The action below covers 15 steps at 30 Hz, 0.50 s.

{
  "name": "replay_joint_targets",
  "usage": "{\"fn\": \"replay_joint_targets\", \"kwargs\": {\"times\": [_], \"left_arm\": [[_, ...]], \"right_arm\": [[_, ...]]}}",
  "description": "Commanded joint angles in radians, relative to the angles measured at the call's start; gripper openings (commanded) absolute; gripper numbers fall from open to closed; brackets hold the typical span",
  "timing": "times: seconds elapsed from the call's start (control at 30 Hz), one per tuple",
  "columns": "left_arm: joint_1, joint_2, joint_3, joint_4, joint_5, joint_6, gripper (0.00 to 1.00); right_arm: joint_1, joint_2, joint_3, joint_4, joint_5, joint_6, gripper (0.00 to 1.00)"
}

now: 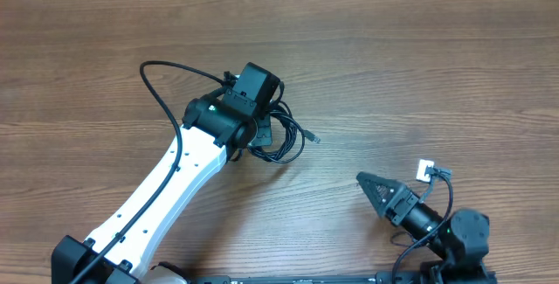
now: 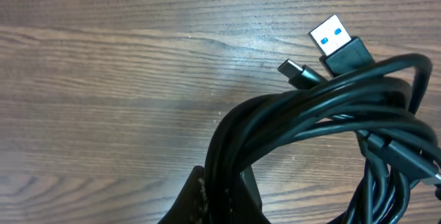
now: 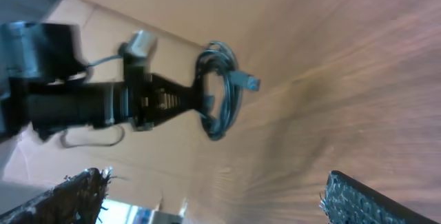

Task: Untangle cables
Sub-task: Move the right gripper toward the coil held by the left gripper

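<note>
Left gripper point(image 3: 195, 96) jaws are pressed together on the cables point(image 2: 324, 114), which are gathered as one small coiled black bundle near the middle of the tabletop point(image 1: 437, 48). In the right wrist view the bundle appears to hang from the fingers rather than lie flat, though this cannot be settled.

The cables are judged light, thin and limp, with enough spring to hold their loops. The smooth jacket is likely to slide through a loose pinch, so a firm hold is called for. Only the plugs look delicate, and they should not be squeezed or bent sideways.

A free end is judged the best place to be taken by the second arm. One choice is the strand just behind the wide plug point(image 2: 337, 41) with the blue insert, which sticks out clear of the coil. Another is the strand behind the smaller plug point(image 2: 298, 72) just beside it. A pull on the middle of a loop is expected only to tighten the tangle.

By count, one bundle and two plugs are plainly seen, with a possible third plug body at the right edge of the left wrist view. The separate cables cannot be counted among the overlapping strands. Two grippers are counted; the right gripper point(image 1: 377, 188) is spread wide, holds nothing and is well apart from the bundle.
</note>
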Motion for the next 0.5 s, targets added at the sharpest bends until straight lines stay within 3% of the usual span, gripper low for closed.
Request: {"fn": "replay_joint_targets", "kwargs": {"times": [0.0, 0.13, 0.23, 0.37, 0.47], "left_arm": [[0.001, -0.037, 0.01, -0.008, -0.022, 0.108, 0.04], [0.001, -0.078, 0.01, -0.024, -0.021, 0.21, 0.04], [0.001, -0.125, 0.01, -0.001, -0.02, 0.215, 0.04], [0.001, -0.185, 0.01, 0.032, -0.016, 0.087, 0.04], [-0.001, -0.228, 0.01, 0.036, 0.027, 0.005, 0.04]], "right_arm": [[-0.007, 0.082, 0.172, -0.177, 0.097, -0.143, 0.99], [-0.004, 0.233, 0.407, -0.411, 0.12, -0.273, 0.99], [-0.002, 0.335, 0.534, -0.449, 0.029, -0.297, 1.0], [-0.002, 0.406, 0.552, -0.345, -0.129, -0.279, 1.0], [0.002, 0.457, 0.551, -0.348, -0.125, -0.164, 0.91]]}}
